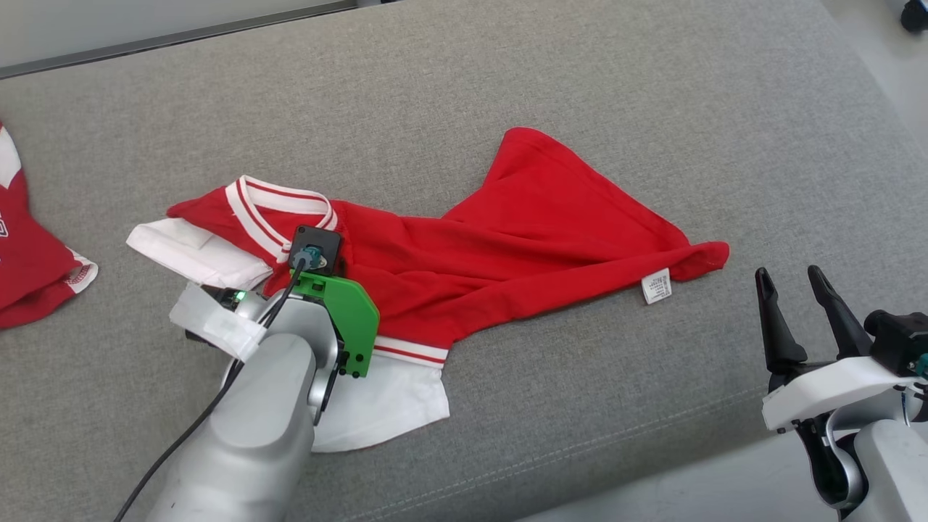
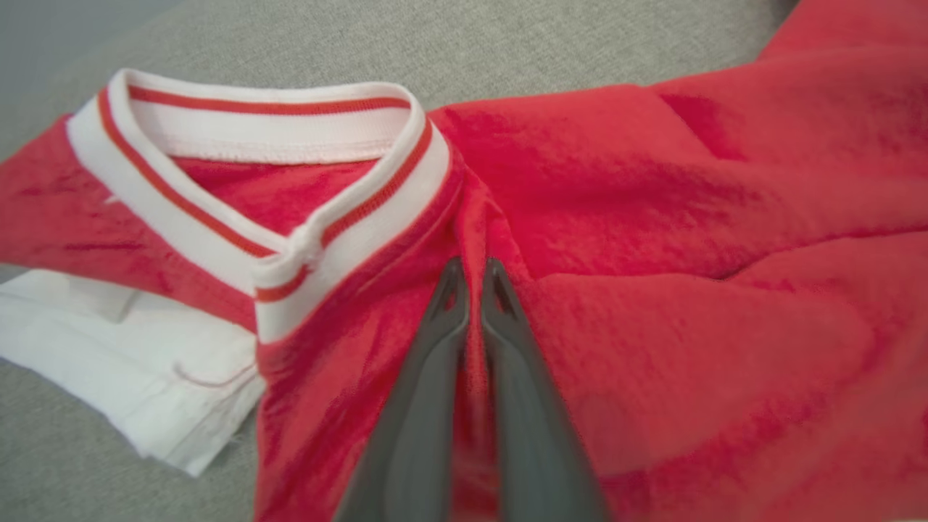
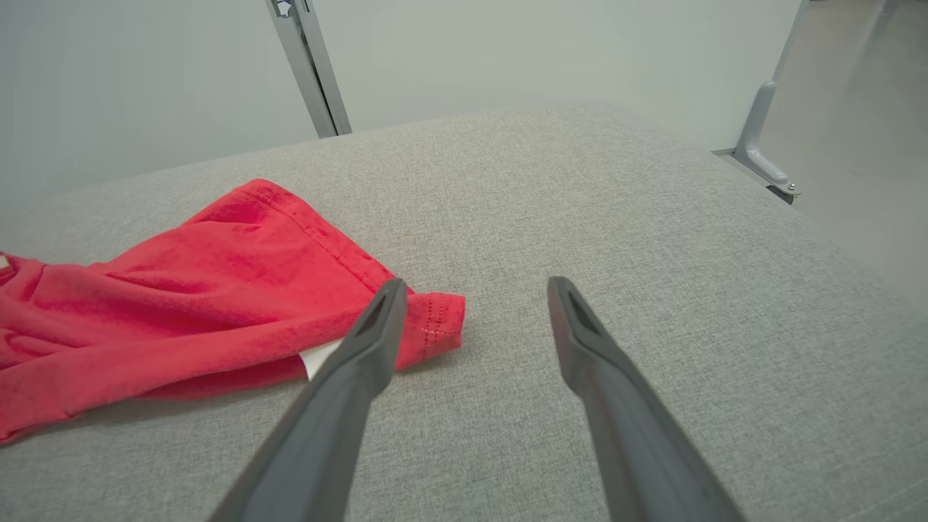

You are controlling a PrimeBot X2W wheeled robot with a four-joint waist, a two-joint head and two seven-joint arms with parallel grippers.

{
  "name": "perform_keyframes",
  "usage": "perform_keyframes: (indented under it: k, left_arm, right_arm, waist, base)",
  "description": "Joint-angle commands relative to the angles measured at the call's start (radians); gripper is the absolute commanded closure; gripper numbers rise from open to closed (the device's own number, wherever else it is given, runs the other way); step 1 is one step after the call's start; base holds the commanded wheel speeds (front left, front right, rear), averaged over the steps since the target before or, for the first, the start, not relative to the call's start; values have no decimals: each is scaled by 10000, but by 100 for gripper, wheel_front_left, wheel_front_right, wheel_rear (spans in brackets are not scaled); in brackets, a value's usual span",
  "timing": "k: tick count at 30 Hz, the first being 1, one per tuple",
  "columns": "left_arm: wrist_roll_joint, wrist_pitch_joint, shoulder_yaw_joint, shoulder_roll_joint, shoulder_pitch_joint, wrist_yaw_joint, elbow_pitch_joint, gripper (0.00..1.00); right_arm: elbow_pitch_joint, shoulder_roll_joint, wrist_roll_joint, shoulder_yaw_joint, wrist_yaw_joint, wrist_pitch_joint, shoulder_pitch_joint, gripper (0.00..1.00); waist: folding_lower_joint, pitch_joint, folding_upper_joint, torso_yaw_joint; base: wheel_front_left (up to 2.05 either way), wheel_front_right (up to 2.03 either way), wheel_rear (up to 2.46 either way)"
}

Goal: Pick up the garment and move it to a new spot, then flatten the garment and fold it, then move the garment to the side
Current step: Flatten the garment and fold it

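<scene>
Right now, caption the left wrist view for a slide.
Left gripper shut on a fold of the red garment beside its striped collar.

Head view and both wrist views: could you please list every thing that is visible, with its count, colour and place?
garment: one, red with white trim, crumpled at the middle of the cushion
care label: one, white, at the garment's hem on the robot's right side
second garment: one, red and white, at the left edge of the head view, partly cut off
cushion: one, grey, under both garments
metal parts: two, silver, behind the cushion in the right wrist view
left fingers: two, dark, closed on a fold of the garment just beside its collar
right fingers: two, dark, spread open, near the hem but apart from the garment
</scene>
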Motion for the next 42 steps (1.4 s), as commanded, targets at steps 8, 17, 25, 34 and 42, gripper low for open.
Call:
perform_keyframes:
  k: [8,17,25,34,42]
  left_arm:
    - [96,-1627,237,113,-1171,383,650,100]
    - [6,-2206,371,481,-1989,535,1805,100]
    - [-761,-2854,983,547,-2105,409,2320,0]
    - [-2017,-3751,1902,481,-1369,-514,1346,0]
    - [-2393,-3998,2211,791,1446,-231,-1276,0]
  right_arm:
    - [-133,71,-47,130,-15,-34,-159,0]
    - [-208,-63,5,371,-15,-34,-635,0]
    - [-344,-406,-73,265,-15,169,-1264,0]
    - [-627,-564,-278,-1043,-15,1212,-904,0]
    - [-604,64,-516,-1985,-13,1179,425,0]
  waist:
    - [0,50,0,-136]
    - [0,259,0,-320]
    - [0,359,0,-39]
    - [0,106,0,660]
    - [0,-120,0,1031]
  base:
    - [0,0,0]
    - [0,0,0]
    - [0,0,0]
    - [0,0,0]
    - [0,0,0]
